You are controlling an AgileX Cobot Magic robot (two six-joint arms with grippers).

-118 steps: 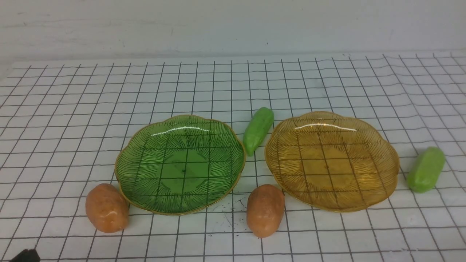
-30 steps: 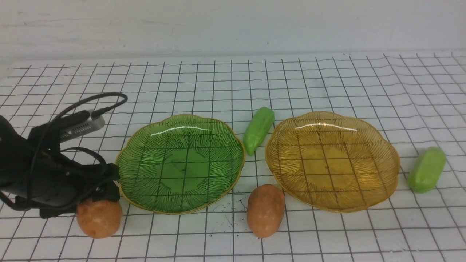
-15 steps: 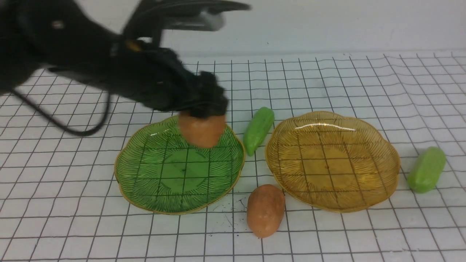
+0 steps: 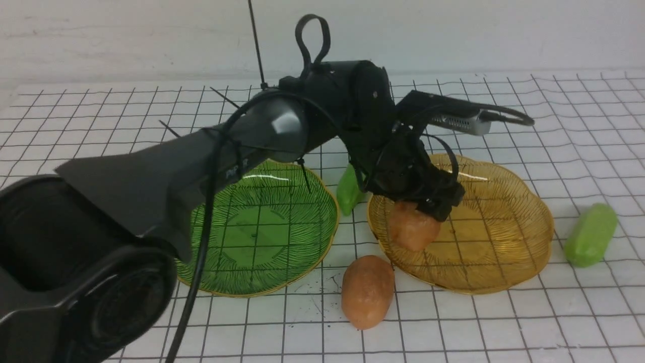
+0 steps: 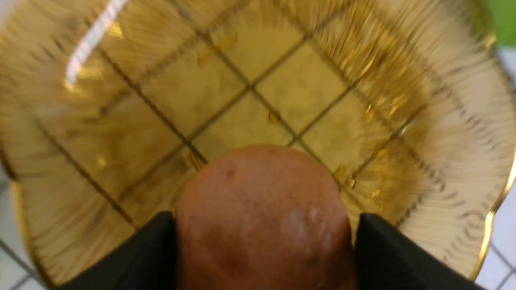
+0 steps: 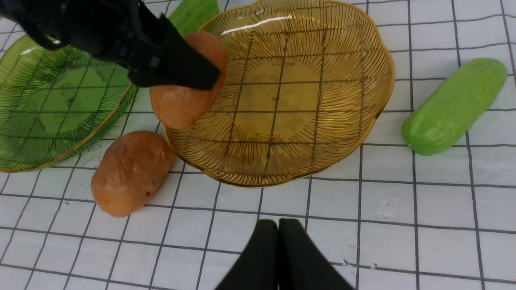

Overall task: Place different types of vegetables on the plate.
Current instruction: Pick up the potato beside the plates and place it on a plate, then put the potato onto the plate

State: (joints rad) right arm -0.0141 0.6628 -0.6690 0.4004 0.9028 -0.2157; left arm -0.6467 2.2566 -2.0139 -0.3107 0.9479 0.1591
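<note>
My left gripper [image 4: 428,201] is shut on an orange-brown potato [image 4: 413,229], holding it over the left part of the amber plate [image 4: 504,242]. In the left wrist view the potato [image 5: 262,217] sits between both black fingers above the plate's floor [image 5: 282,92]. A second potato [image 4: 368,291] lies on the table in front, between the two plates. One green cucumber [image 4: 347,194] lies between the plates, half hidden by the arm. Another cucumber [image 4: 590,235] lies right of the amber plate. My right gripper [image 6: 279,225] is shut and holds nothing, over the table near the amber plate [image 6: 306,100].
An empty green plate [image 4: 262,237] stands left of the amber one, with my left arm reaching across above it. The table is a white cloth with a black grid. A white wall runs along the back.
My left arm has carried the potato from above the green plate rightward to the amber plate and lower. The other vegetables and plates have not moved.
</note>
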